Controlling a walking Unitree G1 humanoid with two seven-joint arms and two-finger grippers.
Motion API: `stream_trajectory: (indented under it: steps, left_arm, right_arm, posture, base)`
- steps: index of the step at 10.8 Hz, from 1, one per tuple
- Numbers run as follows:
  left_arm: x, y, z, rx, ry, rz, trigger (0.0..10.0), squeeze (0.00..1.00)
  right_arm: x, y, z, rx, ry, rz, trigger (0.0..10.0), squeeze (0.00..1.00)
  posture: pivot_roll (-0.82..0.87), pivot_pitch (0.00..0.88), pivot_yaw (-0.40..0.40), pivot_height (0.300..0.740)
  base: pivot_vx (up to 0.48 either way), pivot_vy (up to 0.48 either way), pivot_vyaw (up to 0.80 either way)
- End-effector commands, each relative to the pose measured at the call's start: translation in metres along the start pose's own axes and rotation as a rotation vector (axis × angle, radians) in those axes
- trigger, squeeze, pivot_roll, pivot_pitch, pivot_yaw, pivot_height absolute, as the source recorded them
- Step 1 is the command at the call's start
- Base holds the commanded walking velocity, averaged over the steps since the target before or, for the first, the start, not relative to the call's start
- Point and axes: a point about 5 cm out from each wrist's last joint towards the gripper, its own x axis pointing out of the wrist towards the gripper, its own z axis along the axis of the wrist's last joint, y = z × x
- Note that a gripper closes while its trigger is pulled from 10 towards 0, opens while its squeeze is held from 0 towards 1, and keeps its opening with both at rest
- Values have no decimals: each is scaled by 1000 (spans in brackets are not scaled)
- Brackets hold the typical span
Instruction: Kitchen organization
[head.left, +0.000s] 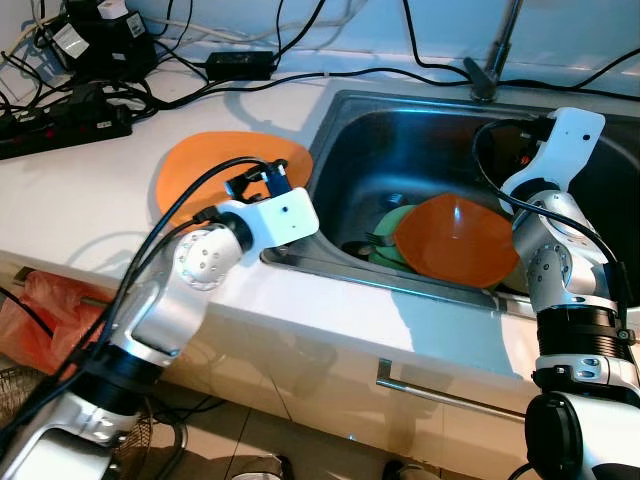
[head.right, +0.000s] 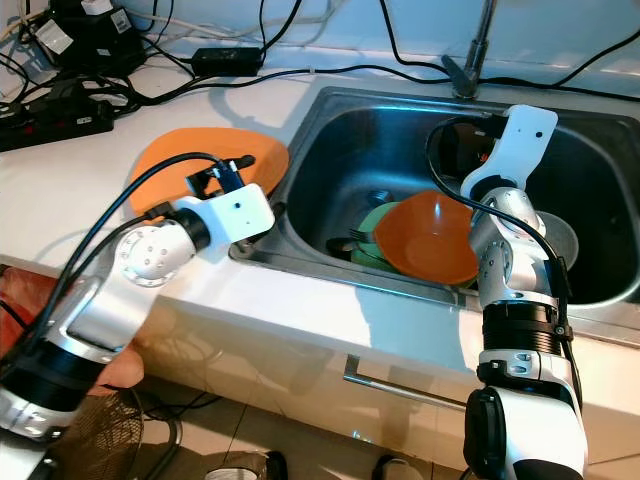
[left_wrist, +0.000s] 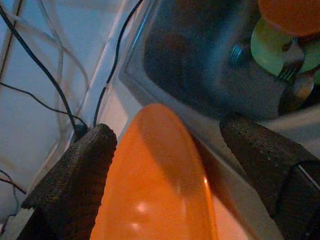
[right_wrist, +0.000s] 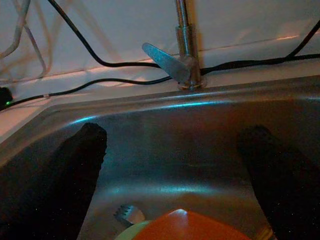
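An orange plate (head.left: 205, 165) lies flat on the white counter (head.left: 100, 200), just left of the steel sink (head.left: 400, 140). My left gripper (left_wrist: 170, 165) hovers low over the plate's sink-side edge and is open, its fingers (left_wrist: 75, 175) spread to either side of the plate (left_wrist: 155, 190). Inside the sink, an orange bowl (head.left: 455, 240) rests tilted on a green plate (head.left: 385, 235) beside a fork (left_wrist: 290, 70). My right gripper (right_wrist: 175, 165) hovers over the sink beyond the bowl (right_wrist: 190, 227), open and holding nothing.
A faucet (head.left: 495, 50) stands behind the sink. Power strips and tangled black cables (head.left: 70, 110) crowd the counter's back left. A drawer handle (head.left: 450, 395) runs under the counter front. A red bag (head.left: 40, 320) hangs low on the left.
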Motion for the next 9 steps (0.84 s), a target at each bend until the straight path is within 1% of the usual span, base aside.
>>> stream_trajectory:
  steps: [1, 2, 3, 4, 7, 8, 9]
  left_arm:
    - [-3, -8, -9, 23, 32, -36, 10000, 1000]
    - [-7, -15, -21, 21, 75, -66, 10000, 0]
    - [-9, -15, -29, 28, 97, -42, 10000, 0]
    - [-10, -12, -33, 16, 115, -10, 10000, 0]
    - [-12, -10, -41, 26, 162, 2, 10000, 0]
    - [-12, -9, -47, 17, 192, 14, 10000, 0]
    - [-13, -4, -50, -12, 214, 47, 10000, 0]
  right_arm:
    - [2, 3, 1, 28, 8, 12, 10000, 0]
    - [2, 3, 0, 28, 12, 12, 10000, 0]
    - [2, 3, 0, 29, 13, 13, 10000, 0]
    - [3, 4, 1, 29, 14, 17, 10000, 0]
    - [2, 3, -1, 27, 21, 17, 10000, 0]
    - [1, 1, -1, 27, 25, 9, 10000, 0]
    - [1, 0, -1, 28, 26, 6, 10000, 0]
  posture:
    - [103, 104, 70, 740]
    - [106, 100, 67, 740]
    - [107, 99, 66, 740]
    - [108, 100, 63, 740]
    - [101, 102, 64, 740]
    - [98, 104, 64, 740]
    - [99, 105, 62, 740]
  base:
    - [0, 0, 0]
    - [0, 0, 0]
    - [0, 0, 0]
    - [0, 0, 0]
    - [0, 0, 0]
    - [0, 0, 0]
    - [0, 0, 0]
